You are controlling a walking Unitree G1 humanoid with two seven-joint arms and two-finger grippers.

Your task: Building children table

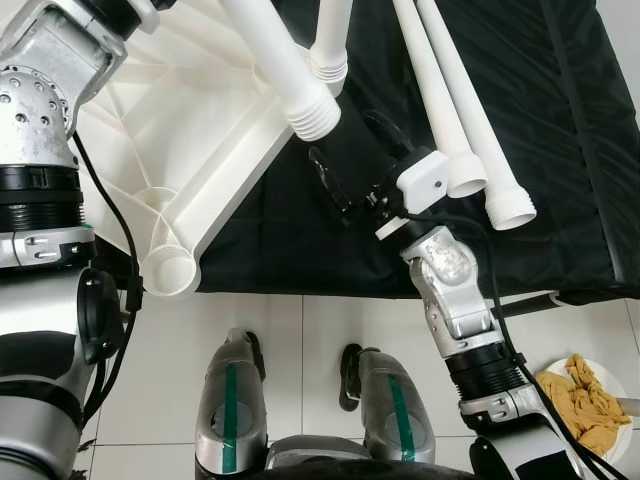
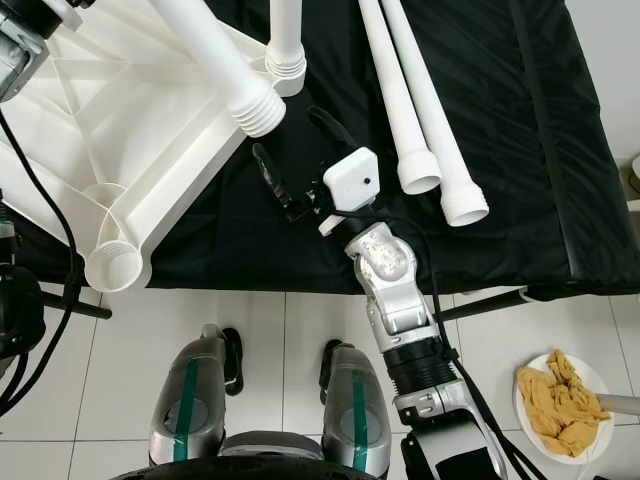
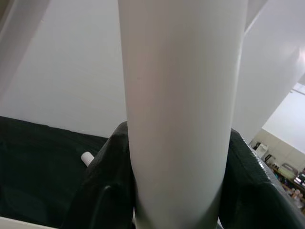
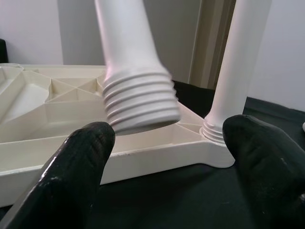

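- Looking down from the head: upturned white tabletop (image 1: 200, 150) is lying on the black cloth (image 1: 560, 150), one leg (image 1: 330, 40) already standing in its corner socket, two spare legs (image 1: 455, 110) lying beside it.
- Left wrist view: left gripper's fingers (image 3: 107, 191) are clamping a white leg (image 3: 181, 109).
- Right wrist view: right gripper (image 4: 167, 157) is hovering spread open, the held leg's threaded end (image 4: 140, 102) hanging over the tabletop's edge.

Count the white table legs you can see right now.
4. One leg stands screwed into the tabletop; the left gripper holds one above it; two lie loose on the black cloth.
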